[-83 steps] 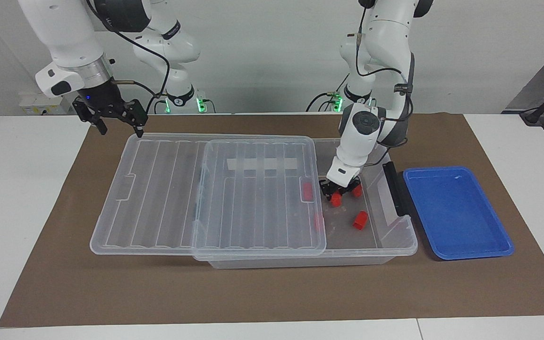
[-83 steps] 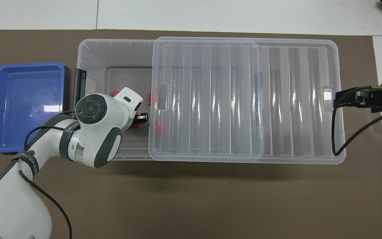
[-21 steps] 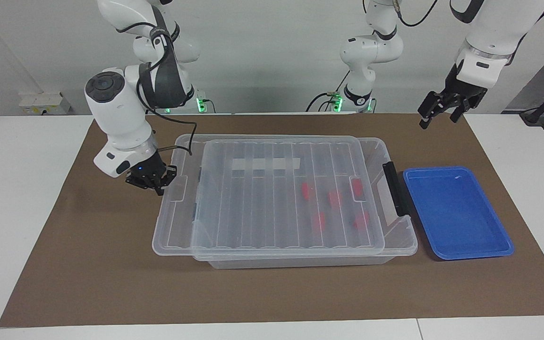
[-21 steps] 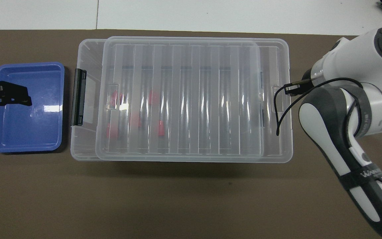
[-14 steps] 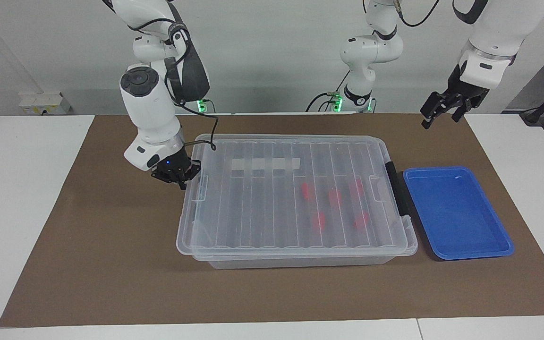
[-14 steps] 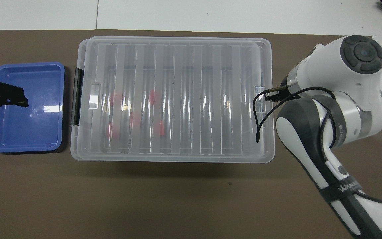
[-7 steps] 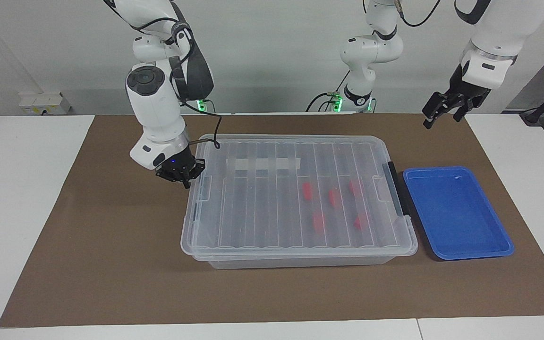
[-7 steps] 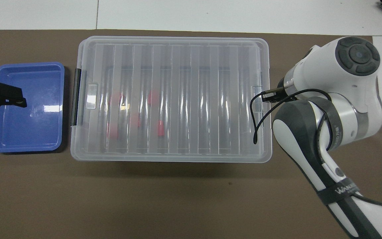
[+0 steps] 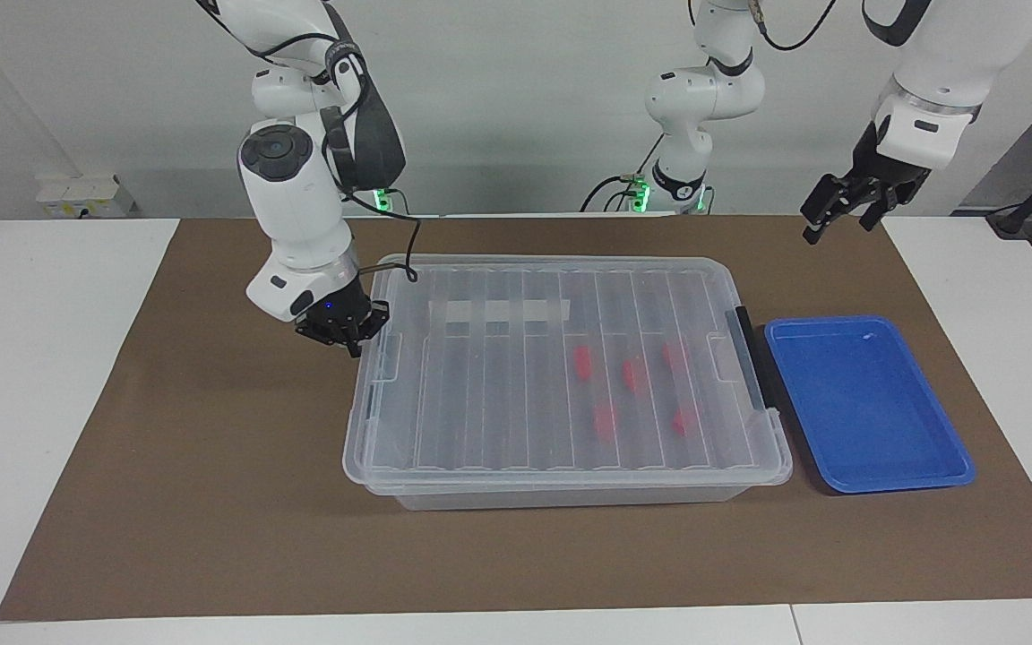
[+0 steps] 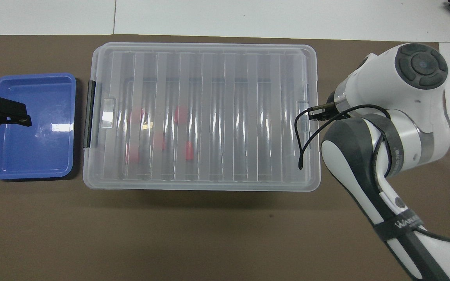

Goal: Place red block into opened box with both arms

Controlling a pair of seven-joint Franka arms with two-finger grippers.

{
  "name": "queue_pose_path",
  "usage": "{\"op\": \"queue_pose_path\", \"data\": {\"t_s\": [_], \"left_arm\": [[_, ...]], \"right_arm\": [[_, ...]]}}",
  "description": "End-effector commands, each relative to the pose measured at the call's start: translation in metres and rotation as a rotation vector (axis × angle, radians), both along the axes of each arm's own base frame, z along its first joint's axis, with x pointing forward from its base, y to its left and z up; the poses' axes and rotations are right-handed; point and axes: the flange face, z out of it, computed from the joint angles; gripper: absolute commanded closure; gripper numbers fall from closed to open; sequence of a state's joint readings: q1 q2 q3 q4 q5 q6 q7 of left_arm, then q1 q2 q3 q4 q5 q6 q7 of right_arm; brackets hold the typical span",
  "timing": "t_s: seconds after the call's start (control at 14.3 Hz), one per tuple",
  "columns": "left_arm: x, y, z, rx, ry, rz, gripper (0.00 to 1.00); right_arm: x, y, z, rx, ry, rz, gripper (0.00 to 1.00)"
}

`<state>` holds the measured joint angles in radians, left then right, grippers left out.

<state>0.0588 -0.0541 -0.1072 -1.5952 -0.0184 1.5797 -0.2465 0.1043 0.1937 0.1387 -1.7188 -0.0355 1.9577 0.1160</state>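
Observation:
The box point(image 9: 570, 488) is a clear bin on the brown mat, with its ribbed lid point(image 9: 498, 394) lying fully over it. Several red blocks point(image 9: 631, 374) lie inside toward the left arm's end, dimly visible through the lid point(image 10: 209, 117) as red blocks point(image 10: 181, 113). My right gripper point(image 9: 348, 336) is shut and low, against the lid's end edge at the right arm's end. In the overhead view it shows just beside its own wrist. High up, my left gripper point(image 9: 834, 224) is open with nothing in it, over the blue tray point(image 10: 33, 156).
The shallow blue tray point(image 9: 874, 457) lies beside the box's dark grey handle point(image 9: 749, 367) at the left arm's end. The brown mat point(image 9: 211, 502) covers the middle of the white table. The right arm's forearm point(image 10: 369, 187) slants over the mat beside the box.
Earlier the lid slid toward the left arm's end and now covers the box fully. The right gripper is now still at its edge. The left gripper hardly moved.

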Motion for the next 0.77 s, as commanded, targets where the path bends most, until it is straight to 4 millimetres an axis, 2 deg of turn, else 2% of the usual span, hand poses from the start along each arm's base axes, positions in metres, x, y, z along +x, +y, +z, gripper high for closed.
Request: {"op": "queue_pose_path", "data": {"t_s": [0.0,0.35,0.63,0.7], "left_arm": [[-0.004,0.003,0.000,0.006,0.008,0.005,0.00],[-0.004,0.003,0.000,0.006,0.008,0.005,0.00],[-0.004,0.003,0.000,0.006,0.009,0.005,0.00],[-0.004,0.003,0.000,0.006,0.008,0.005,0.00]], "right_arm": [[-0.010,0.002,0.002,0.010,0.011,-0.024,1.00],[-0.011,-0.005,0.007,0.008,0.014,-0.035,1.00],[-0.015,-0.039,0.024,0.001,0.025,-0.096,1.00],[-0.017,-0.049,0.031,-0.001,0.025,-0.119,0.77]]}}
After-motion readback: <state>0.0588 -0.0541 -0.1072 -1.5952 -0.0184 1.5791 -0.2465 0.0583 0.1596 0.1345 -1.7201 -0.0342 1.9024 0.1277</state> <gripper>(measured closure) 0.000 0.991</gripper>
